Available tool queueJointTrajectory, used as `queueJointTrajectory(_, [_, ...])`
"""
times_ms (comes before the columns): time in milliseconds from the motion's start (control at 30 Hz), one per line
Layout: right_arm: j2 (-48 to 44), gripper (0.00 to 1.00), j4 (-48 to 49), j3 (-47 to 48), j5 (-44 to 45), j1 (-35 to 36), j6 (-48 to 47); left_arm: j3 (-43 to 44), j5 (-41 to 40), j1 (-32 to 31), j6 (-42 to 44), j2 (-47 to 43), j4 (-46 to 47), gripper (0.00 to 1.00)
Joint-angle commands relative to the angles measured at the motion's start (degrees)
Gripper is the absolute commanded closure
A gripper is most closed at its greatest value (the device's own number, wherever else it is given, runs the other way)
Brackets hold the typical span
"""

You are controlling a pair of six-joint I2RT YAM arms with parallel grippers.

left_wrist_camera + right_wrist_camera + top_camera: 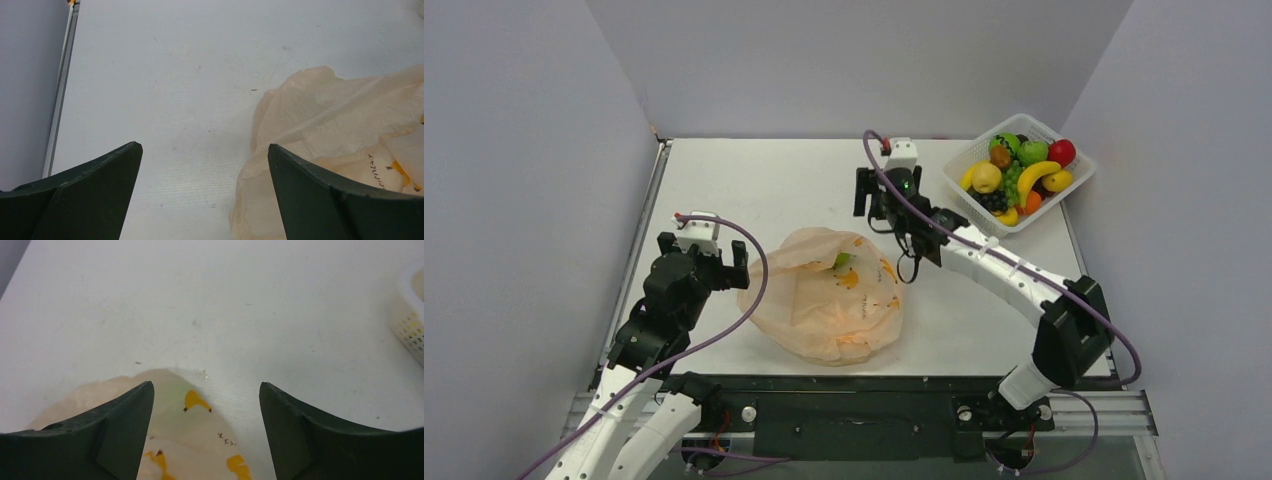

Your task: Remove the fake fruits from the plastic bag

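A white table (754,180) stands between plain pale grey walls (844,60) on three sides. The bag (829,295) lies crumpled near the front edge, left of centre. A green fruit (842,261) shows through its upper part, and what else it holds cannot be made out. A white basket (1075,184) sits in the far right corner, heaped with fruits, among them a banana (1036,176) and a red apple (1061,151). The left gripper (202,147) is spread wide and empty just left of the bag, with its right finger in front of the bag's edge in the wrist view. The right gripper (205,385) is also spread wide and holds nothing, positioned at the bag's far edge with bare table ahead of it.
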Motion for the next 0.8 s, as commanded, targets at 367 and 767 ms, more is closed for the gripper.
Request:
queueJointTrajectory(367, [-22.02,0.27,12.13,-24.46,2.17,20.38,-0.80,0.05,9.27,0.26,-0.11,4.53,3.71,0.03])
queueJointTrajectory(767, [-18.21,0.27,17.97,-29.37,-5.70,20.46,3.95,1.77,26.86,0.13,0.03,16.61,4.52,0.04])
